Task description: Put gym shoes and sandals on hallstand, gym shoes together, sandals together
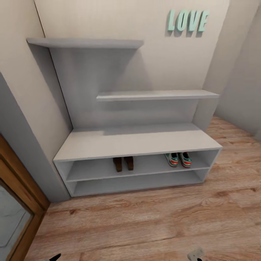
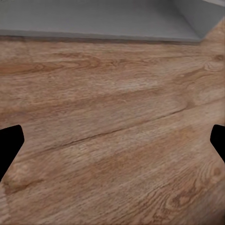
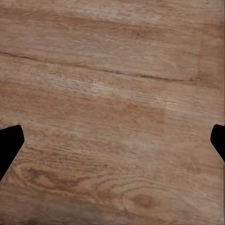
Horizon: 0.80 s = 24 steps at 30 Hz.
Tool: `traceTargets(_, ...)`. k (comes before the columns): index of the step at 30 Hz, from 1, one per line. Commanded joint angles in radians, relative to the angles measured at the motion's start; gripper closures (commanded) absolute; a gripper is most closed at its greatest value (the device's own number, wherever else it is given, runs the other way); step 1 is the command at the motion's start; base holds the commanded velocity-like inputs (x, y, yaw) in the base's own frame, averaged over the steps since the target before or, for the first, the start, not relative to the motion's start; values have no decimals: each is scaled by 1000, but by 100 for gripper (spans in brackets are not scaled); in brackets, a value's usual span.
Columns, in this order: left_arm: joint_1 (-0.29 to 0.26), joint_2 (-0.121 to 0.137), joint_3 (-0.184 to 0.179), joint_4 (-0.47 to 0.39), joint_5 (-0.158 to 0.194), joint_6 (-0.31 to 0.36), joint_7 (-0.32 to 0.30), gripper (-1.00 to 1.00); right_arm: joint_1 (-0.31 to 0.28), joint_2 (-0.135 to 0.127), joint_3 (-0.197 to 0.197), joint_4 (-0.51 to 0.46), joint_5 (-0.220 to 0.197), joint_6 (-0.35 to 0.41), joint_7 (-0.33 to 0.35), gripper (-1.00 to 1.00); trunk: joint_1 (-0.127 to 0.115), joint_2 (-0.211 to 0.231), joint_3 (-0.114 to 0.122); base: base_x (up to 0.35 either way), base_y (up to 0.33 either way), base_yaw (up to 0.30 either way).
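Hallstand [image 1: 137,143], pale grey-white, stands on wood-plank corridor floor [image 1: 145,224] against back wall. Two low open bays, flat top, two staggered upper shelves. Upper bay: two sandals [image 1: 123,163] side by side, left of centre; two gym shoes [image 1: 178,159] side by side toward right end, well apart from sandals. Lower bay, top & upper shelves carry nothing visible. Floor in front bare.

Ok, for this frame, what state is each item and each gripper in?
gym shoes: side by side on the hallstand's upper shelf bay, right part.
sandals: side by side in the same bay, near the middle.
left gripper: open, empty, over the floor.
right gripper: open, empty, over floor.
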Motion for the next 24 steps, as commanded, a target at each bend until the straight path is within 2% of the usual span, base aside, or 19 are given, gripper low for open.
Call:
traceTargets(1,-1,0,4,4,1,-3,-3,-100,1,0,4,2,3,-4,-1,-100,-4,7,4,0,0,-163)
traceTargets(12,-1,1,27,32,0,-4,6,-100,23,6,5,9,5,-3,0,-100,-46,84,55,0,0,-129)
traceTargets(24,-1,0,30,46,-1,-5,7,-100,42,26,7,11,11,-1,0,-100,-88,161,105,0,0,-13)
